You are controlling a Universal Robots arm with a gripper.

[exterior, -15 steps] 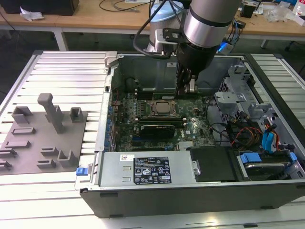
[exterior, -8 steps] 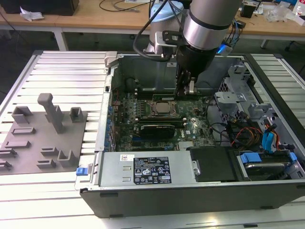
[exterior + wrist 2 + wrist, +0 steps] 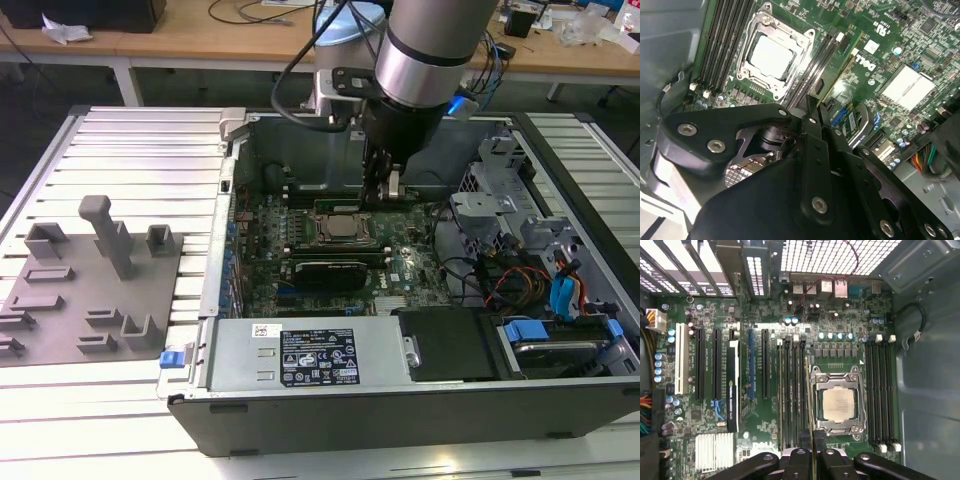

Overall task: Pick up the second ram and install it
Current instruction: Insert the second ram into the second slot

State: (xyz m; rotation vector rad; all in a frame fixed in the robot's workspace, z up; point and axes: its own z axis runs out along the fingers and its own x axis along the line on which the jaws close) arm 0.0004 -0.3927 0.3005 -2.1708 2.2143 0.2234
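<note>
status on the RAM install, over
Gripper shut on the second ram, edge-on. Stick down over the slots beside the CPU socket; seating not confirmed. Nothing blocking the slots.

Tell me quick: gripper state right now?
Gripper: shut on the second ram, held edge-on over the memory slots beside the CPU socket.

Worktop [image 3: 130, 140], ribbed metal: grey fixture plate [image 3: 90, 295] on the exterior view's left; open computer case [image 3: 400, 400] at its right.
</note>
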